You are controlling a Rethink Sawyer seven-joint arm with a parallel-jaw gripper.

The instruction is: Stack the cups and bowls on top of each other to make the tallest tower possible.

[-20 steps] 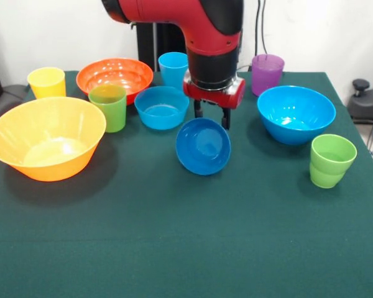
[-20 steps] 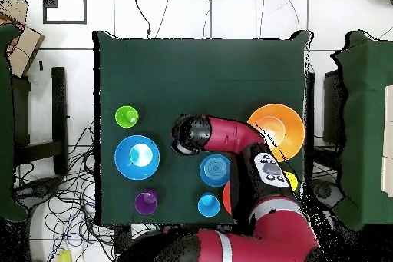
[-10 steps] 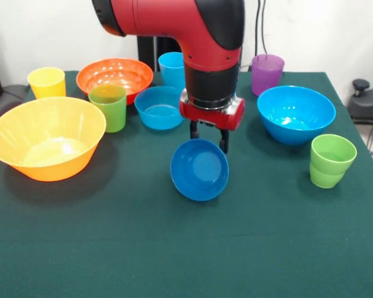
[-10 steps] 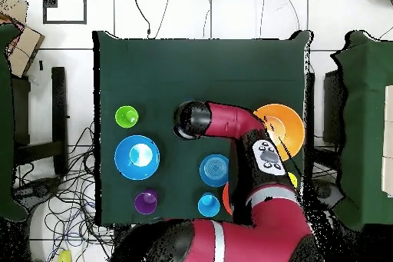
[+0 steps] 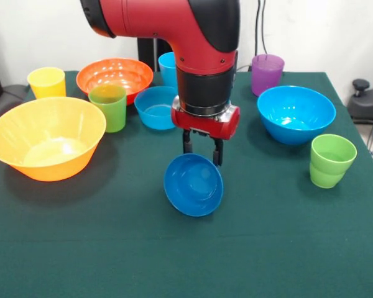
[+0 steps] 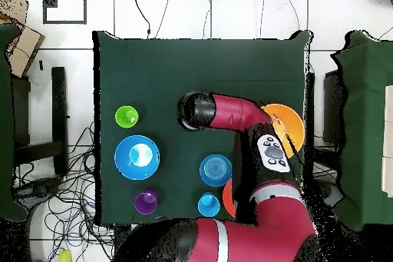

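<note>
My gripper (image 5: 202, 155) is shut on the rim of the small dark blue bowl (image 5: 194, 184), which hangs tilted with its mouth facing the camera, over the table's middle. From overhead much of the arm (image 6: 196, 111) shows. The other bowls stand apart: big yellow-orange (image 5: 46, 136), orange-red (image 5: 114, 76), medium light blue (image 5: 156, 107), big light blue (image 5: 296, 113). The cups stand singly: yellow (image 5: 46, 82), green (image 5: 108, 107), green (image 5: 331, 160), light blue (image 5: 166, 64) behind the arm, purple (image 5: 267, 73). No tower is in view.
Green cloth covers the table (image 5: 186, 261). The arm (image 6: 253, 197) hides much of the yellow-orange bowl (image 6: 287, 123) and orange-red bowl (image 6: 227, 196) from overhead. Cables lie on the floor (image 6: 69, 220) beside the table.
The gripper has carried the dark blue bowl toward the table's front edge, away from the medium light blue bowl. Everything else stayed put.
</note>
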